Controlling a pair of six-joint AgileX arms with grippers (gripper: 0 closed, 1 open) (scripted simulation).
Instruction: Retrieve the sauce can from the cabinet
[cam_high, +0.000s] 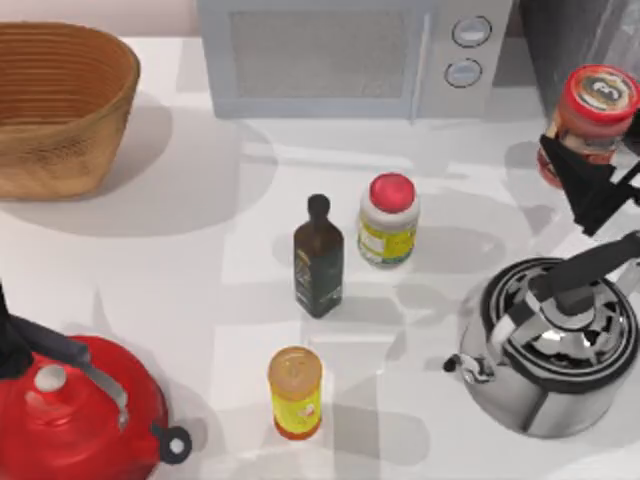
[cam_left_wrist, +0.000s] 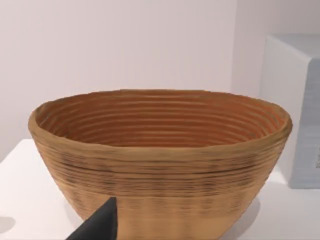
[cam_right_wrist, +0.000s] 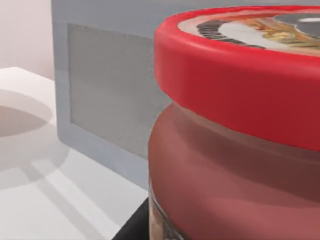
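Note:
The sauce can (cam_high: 598, 105), red-orange with a red-rimmed top, hangs above the table's far right, just in front of the dark grey cabinet (cam_high: 552, 45). My right gripper (cam_high: 583, 152) is shut on its lower body, black fingers on both sides. In the right wrist view the sauce can (cam_right_wrist: 240, 150) looms very close, its red rim uppermost. My left arm (cam_high: 12, 345) is parked at the table's left edge, beside the red kettle.
A light grey microwave (cam_high: 340, 55) stands at the back, with a wicker basket (cam_high: 60, 105) at the back left. A dark bottle (cam_high: 318, 258), a white jar with a red lid (cam_high: 388, 220) and a yellow can (cam_high: 295, 392) stand mid-table. A steel kettle (cam_high: 560, 345) sits below the held can, and a red kettle (cam_high: 80, 410) sits front left.

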